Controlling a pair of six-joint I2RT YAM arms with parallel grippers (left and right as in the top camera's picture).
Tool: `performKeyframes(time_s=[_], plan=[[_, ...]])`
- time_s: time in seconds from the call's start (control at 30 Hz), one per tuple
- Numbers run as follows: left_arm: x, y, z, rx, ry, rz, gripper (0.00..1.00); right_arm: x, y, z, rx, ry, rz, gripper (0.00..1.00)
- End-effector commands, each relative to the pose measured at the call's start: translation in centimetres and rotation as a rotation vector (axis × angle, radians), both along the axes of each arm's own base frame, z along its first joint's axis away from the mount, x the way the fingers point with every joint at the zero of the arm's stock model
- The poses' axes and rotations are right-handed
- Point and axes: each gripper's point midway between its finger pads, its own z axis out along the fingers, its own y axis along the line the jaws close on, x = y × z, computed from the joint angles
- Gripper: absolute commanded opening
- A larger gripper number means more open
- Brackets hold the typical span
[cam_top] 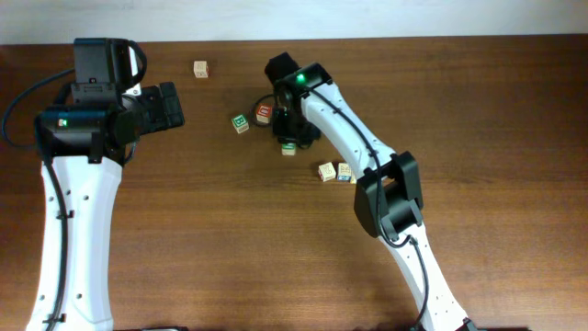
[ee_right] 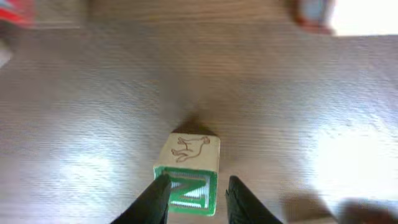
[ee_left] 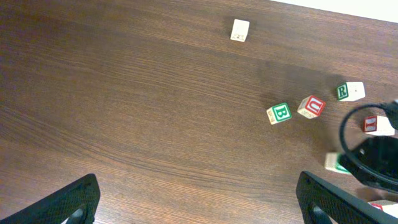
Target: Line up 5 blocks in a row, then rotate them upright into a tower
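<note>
Block (ee_right: 186, 163) in right claw (ee_right: 198, 190), dark woodgrain table (ee_right: 87, 118)

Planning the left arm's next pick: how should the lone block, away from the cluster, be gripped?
Probably across two opposite side faces of the lone block, coming straight down from above: it is a flat-sided cube lying flat with nothing beside it.

Even bright light; right wrist view blurred, glare patches on the table (ee_right: 348, 155).

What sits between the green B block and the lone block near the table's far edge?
Nothing, only bare table separates the green B block from the lone block, clearest in the left wrist view.
</note>
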Motion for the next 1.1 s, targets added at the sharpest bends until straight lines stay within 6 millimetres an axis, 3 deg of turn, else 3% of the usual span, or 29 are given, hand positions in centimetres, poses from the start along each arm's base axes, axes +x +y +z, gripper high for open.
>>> performKeyframes(time_s=[0.0,0.27,0.53,0.67,1.07], plan=[[0.2,0.4,0.4,0.0,-0.011,0.021,0.99,-2.5,-4.2,-4.0,-0.147,0.157,-0.028,0.31],[0.2,0.4,0.4,0.001,-0.011,0.021,0.99,-6.6,-5.0,-3.1,-0.177,0.316,0.118,0.31],[0.2,0.4,0.4,0.001,-0.011,0.021,0.99,-8.9,-3.1,-2.8,-0.21,0.341,0.239,0.32],[0.2,0.4,0.4,0.0,-0.011,0.021,0.99,-9.0,-3.3,-2.7,-0.236,0.336,0.242,0.32],[0.2,0.4,0.4,0.0,-0.011,0.021,0.99,-6.7,-6.6,-2.8,-0.266,0.313,0.148,0.33]])
